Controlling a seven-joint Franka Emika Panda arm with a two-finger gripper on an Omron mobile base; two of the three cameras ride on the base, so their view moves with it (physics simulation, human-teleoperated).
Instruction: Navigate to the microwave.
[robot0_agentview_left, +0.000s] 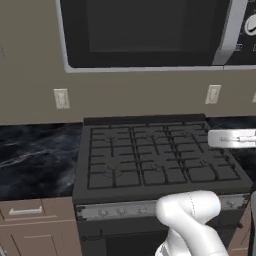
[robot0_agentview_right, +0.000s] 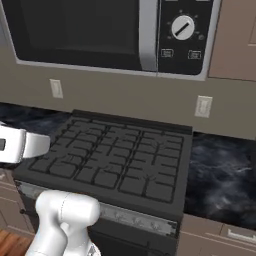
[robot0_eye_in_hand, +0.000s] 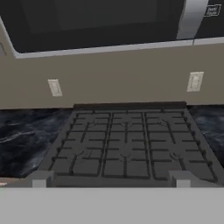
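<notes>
White arm (robot0_agentview_left: 192, 220) is raised before the stove (robot0_agentview_left: 157, 157); the gripper (robot0_eye_in_hand: 111, 179) is held apart, aimed under the microwave (robot0_agentview_left: 145, 32). Dark marble worktop (robot0_agentview_left: 35, 160) is seen alongside.

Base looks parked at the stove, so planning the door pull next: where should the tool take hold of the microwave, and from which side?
Grip the vertical grey bar handle on the microwave, between the dark glass door and the control panel with its dial. Come straight in from the front, above the stove, with the fingers spanning the bar's width; it runs upright and looks slim enough to pinch.
</notes>
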